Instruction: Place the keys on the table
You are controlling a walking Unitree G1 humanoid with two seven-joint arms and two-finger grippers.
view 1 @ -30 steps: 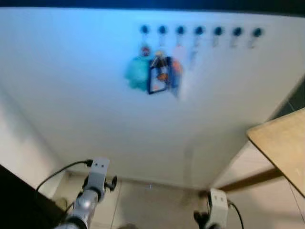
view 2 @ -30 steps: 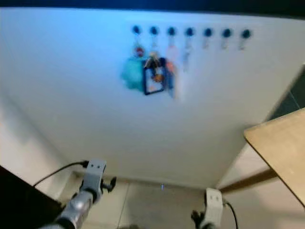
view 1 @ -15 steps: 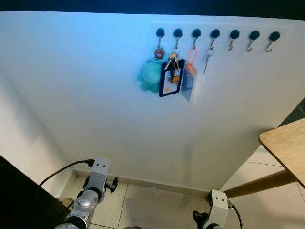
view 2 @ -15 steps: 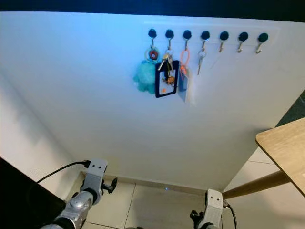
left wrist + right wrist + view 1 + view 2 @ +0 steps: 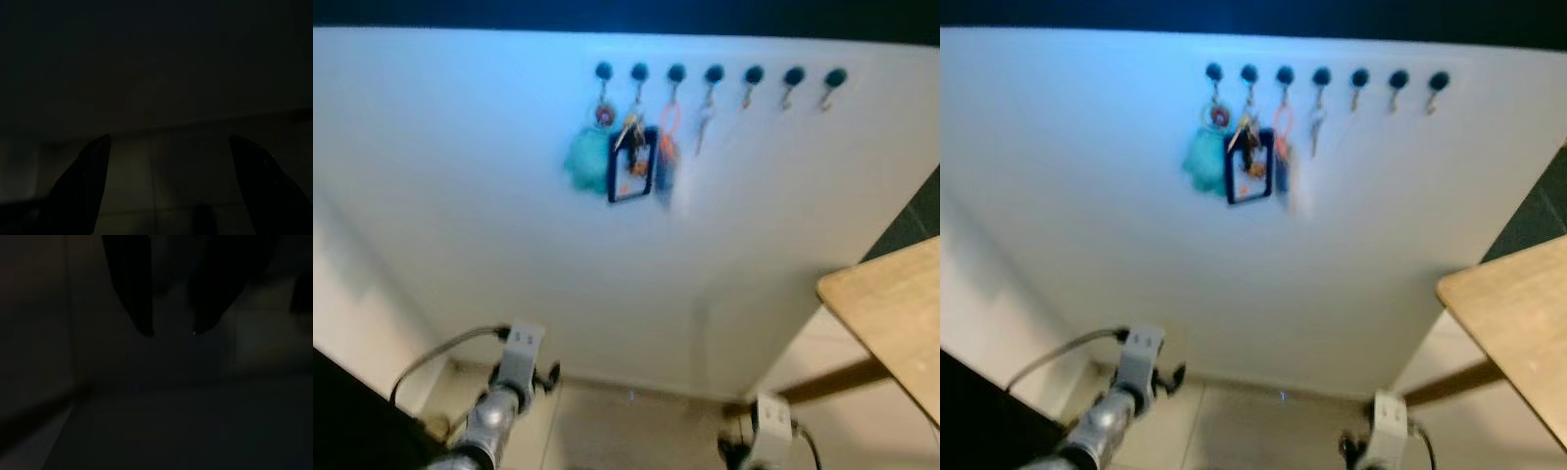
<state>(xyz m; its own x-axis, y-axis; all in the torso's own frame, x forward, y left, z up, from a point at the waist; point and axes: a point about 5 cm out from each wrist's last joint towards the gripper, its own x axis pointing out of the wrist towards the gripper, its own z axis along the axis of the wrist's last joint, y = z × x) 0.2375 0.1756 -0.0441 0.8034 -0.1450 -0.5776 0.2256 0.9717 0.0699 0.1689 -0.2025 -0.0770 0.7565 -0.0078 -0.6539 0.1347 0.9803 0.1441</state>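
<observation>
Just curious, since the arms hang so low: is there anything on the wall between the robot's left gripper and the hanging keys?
No. In the left eye view, only bare white wall separates the left gripper from the keys hanging on the hooks.

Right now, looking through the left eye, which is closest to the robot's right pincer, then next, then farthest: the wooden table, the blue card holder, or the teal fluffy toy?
Measured from the right pincer, low on the right:
1. wooden table, just above it at the right edge.
2. blue card holder, hanging from the wall hooks, high up.
3. teal fluffy toy, hanging beside the holder, further left.
</observation>
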